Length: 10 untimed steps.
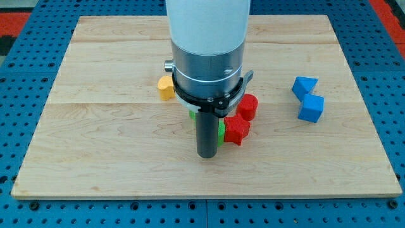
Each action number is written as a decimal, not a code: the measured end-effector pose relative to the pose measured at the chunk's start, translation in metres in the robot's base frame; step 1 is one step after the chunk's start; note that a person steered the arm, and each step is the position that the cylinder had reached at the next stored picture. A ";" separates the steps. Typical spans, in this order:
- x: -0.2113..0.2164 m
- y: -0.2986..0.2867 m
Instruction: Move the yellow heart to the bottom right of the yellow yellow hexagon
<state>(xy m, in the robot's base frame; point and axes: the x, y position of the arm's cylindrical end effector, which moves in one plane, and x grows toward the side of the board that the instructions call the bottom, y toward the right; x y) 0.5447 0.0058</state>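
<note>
Surface: pale wooden board made of several glued planks, grain running across the view, resting on a blue perforated base with a regular grid of holes. A patch of red perforated panel shows at the view's top left corner. Another red patch shows at the top right corner. No bins, trays or other containers are seen.

Arm: the white and grey cylindrical body of the arm comes down from the view's top centre and hides the middle of the board. It ends in a straight dark rod; my tip sits on the board just below centre. It is a bare rod, holding nothing.

Blocks:
- Small yellow block at the left edge of the arm body, partly covered; shape cannot be made out, so I cannot tell whether it is the heart or the hexagon. Only one yellow piece shows.
- Two green blocks, only slivers seen either side of the rod, touching or just beside it.
- Red star-like block just to the right of my tip.
- Red rounded block above the star-like one, near the arm.
- Two blue blocks well apart to the view's right: blue angular block and blue cube-like block, touching each other.
</note>
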 end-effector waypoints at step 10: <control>-0.148 -0.128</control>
<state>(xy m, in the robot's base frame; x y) 0.3967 -0.1222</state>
